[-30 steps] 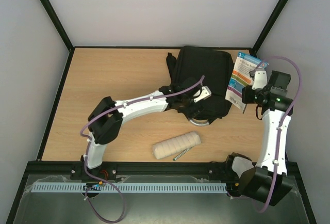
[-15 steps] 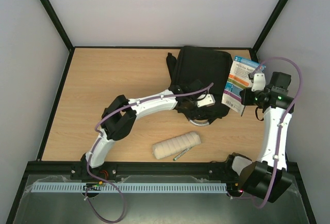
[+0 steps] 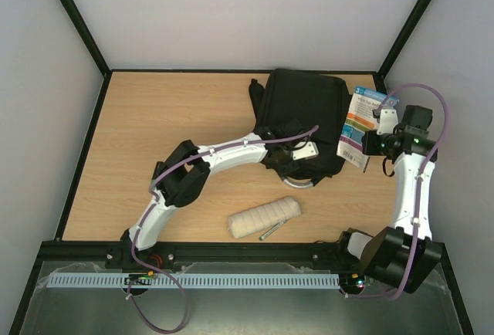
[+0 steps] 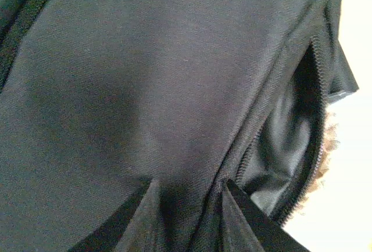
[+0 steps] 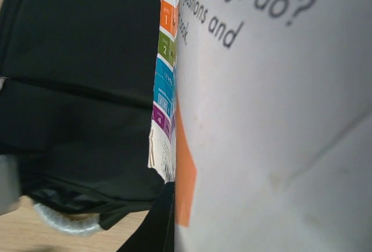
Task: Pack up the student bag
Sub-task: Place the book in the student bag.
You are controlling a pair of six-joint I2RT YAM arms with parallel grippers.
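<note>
Nearest the arm bases, a rolled pale cloth [image 3: 265, 217] and a pen [image 3: 271, 231] lie touching on the wooden table [image 3: 154, 134], apart from both grippers. Just beyond them sits the student bag [image 3: 302, 115], flat on the table right of centre. Its long axis runs from near to far, with the grey handle [image 3: 302, 183] at the near end. The left gripper [image 4: 190, 185] is pressed down on that near end. Its jaws stand partway in, astride a ridge of black fabric, and whether they actually pinch it cannot be told. The zip opening [image 4: 296, 147] gapes just to the right of those fingers, showing dark lining inside. The right gripper [image 3: 372, 136] hovers just beside the bag's right edge, clamped tight on a colourful book [image 3: 356, 123] held on edge, its long side roughly parallel to the bag's. The coming move likely turns on this: the mouth lies toward the bag's near right corner, left of and nearer than the book, so the right arm is the closer one to feed it in while the left lifts the flap. The fabric looks slack and may sag shut. The tabletop is smooth, and the plain walls [image 3: 247, 11] close in tightly behind the bag and on the right.
</note>
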